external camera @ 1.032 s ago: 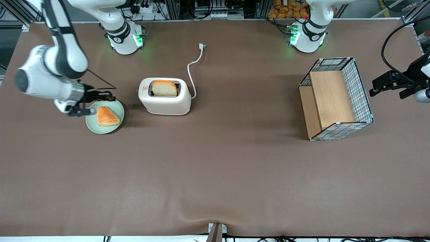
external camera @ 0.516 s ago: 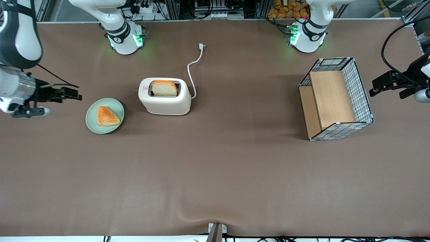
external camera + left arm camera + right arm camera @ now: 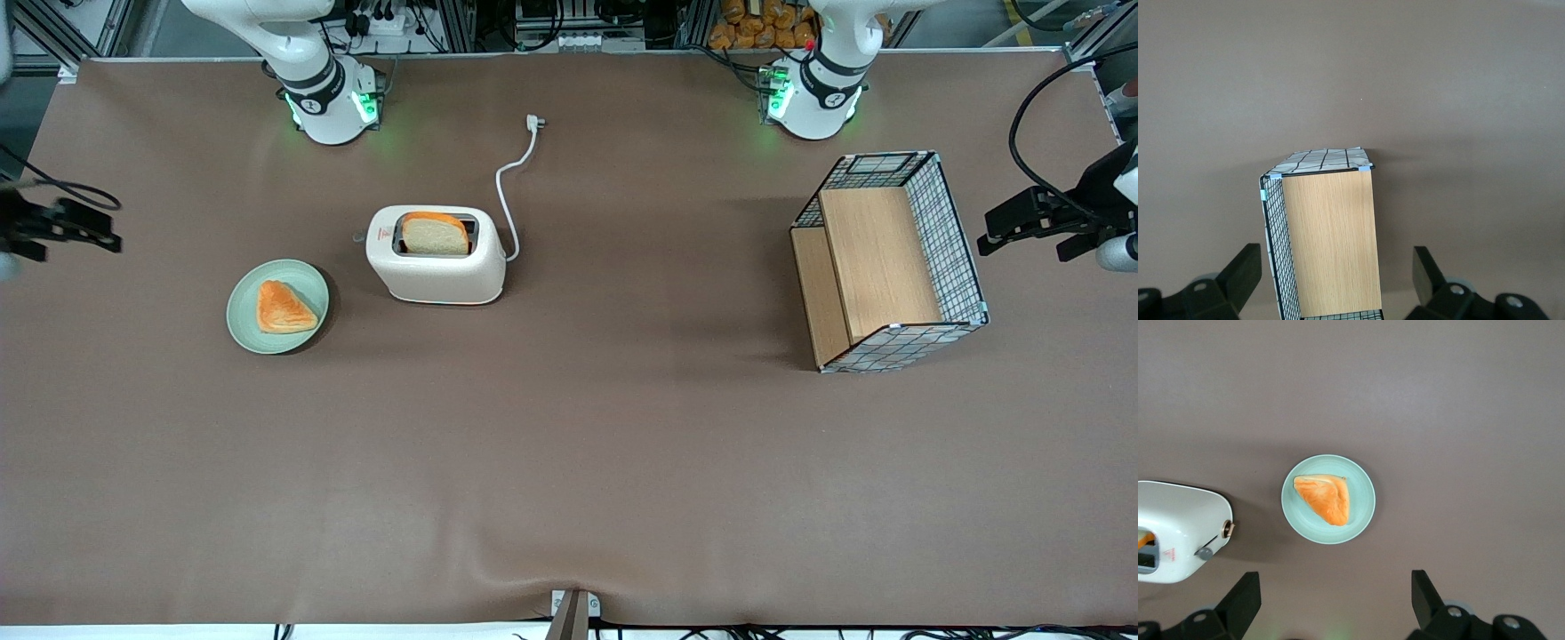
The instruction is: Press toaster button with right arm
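The cream-white toaster stands mid-table with a bread slice in its slot. It also shows in the right wrist view. The toaster button is a small grey lever tab on the narrow end facing the plate, with a round knob beside it. In the front view the button is tiny. My right gripper is at the working arm's end of the table, well away from the toaster. The plate lies between them. In the right wrist view the gripper is open and empty.
A pale green plate holds an orange pastry; the plate also shows in the right wrist view. The toaster's white cord runs to a loose plug. A wire-mesh wooden basket stands toward the parked arm's end.
My right gripper has pulled back from above the plate toward the working arm's end of the table, away from the toaster. The toaster, bread and plate have not moved.
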You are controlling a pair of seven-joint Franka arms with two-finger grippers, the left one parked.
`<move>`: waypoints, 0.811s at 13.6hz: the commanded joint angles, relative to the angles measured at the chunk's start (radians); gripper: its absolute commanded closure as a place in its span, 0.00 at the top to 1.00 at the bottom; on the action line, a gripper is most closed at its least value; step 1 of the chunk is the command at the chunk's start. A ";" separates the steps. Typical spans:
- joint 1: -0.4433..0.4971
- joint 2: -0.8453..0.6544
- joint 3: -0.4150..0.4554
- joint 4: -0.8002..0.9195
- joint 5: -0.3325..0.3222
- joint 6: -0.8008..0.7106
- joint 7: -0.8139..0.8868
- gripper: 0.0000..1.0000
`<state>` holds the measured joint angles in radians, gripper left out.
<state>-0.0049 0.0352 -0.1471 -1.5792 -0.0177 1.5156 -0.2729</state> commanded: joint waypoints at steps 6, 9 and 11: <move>-0.073 -0.026 0.084 0.193 -0.001 -0.084 0.132 1.00; -0.075 -0.078 0.078 0.154 0.033 -0.100 0.201 1.00; -0.072 -0.121 0.077 0.113 0.041 -0.095 0.214 1.00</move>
<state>-0.0538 -0.0310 -0.0887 -1.4025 -0.0003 1.4121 -0.0917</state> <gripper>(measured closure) 0.000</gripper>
